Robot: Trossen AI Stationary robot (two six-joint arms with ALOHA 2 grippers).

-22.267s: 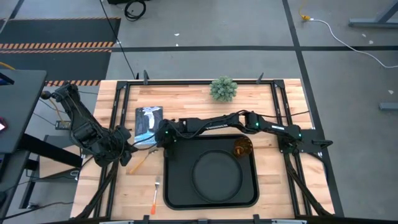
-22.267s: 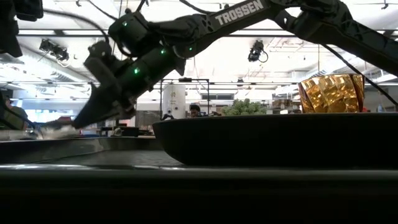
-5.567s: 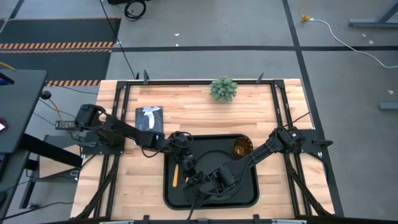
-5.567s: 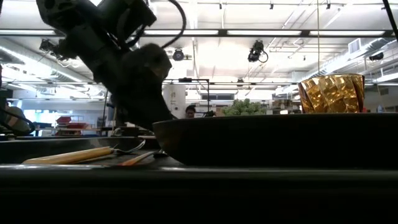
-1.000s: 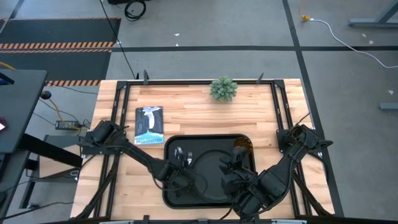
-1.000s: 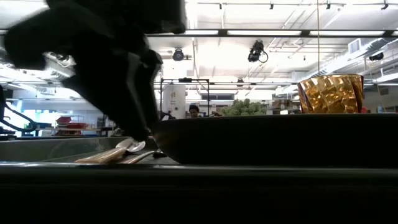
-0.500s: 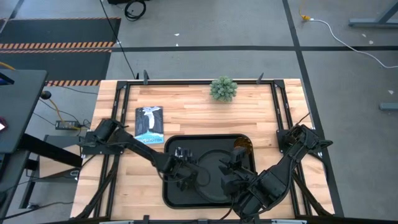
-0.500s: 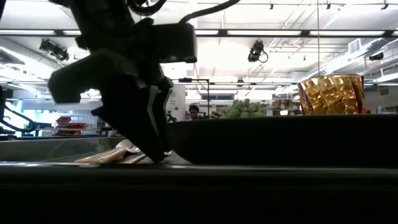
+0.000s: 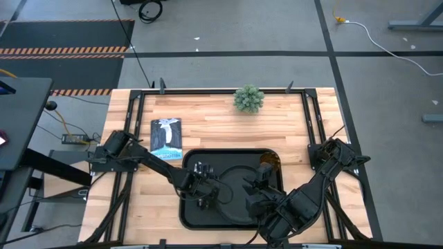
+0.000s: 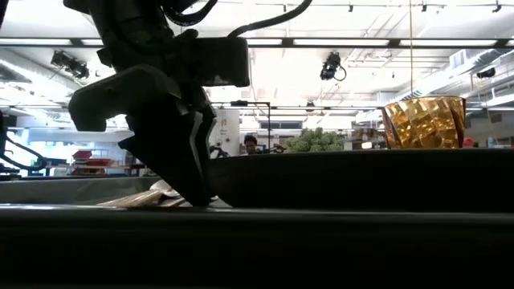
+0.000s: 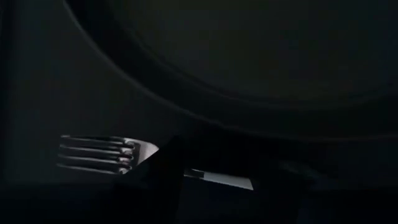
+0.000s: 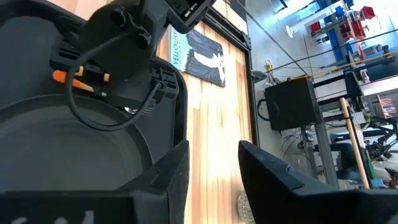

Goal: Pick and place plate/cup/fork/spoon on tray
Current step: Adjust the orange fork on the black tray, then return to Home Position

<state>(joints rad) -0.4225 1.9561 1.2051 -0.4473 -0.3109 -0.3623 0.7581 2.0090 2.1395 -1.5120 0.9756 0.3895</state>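
Note:
The black tray (image 9: pixel 228 155) lies mid-table with the round plate (image 9: pixel 230 180) and the amber cup (image 9: pixel 269 163) inside it. The fork (image 11: pixel 96 152) lies on the tray's left strip beside the plate's rim (image 11: pixel 186 106), tines toward the far edge. An orange handle (image 12: pixel 79 77) shows under the left arm. A pale spoon bowl (image 10: pixel 159 191) peeks out beside my left gripper (image 9: pixel 205 190). That gripper is open, low over the fork. My right gripper (image 12: pixel 211 168) hovers open above the plate's right side (image 9: pixel 257 181), with nothing between its fingers. My left gripper comes down slanting from the table's left, one fingertip (image 11: pixel 169 155) in front of the fork's metal neck (image 11: pixel 217 179), which runs from finger to finger across the gap. Whether the fingertips touch the fork, I cannot tell.
A book (image 9: pixel 166 136) lies on the wood beyond the tray's left corner. A small green plant (image 9: pixel 248 98) stands at the far edge. Bare wood (image 9: pixel 149 200) stretches left of the tray. Black frame rails run along both table sides.
My left gripper has gone toward the plate and slightly toward the near edge, onto the tray's left strip, sinking a good way. In the low view it now stands in front of the utensils' heads. The right arm has moved up and to the right.

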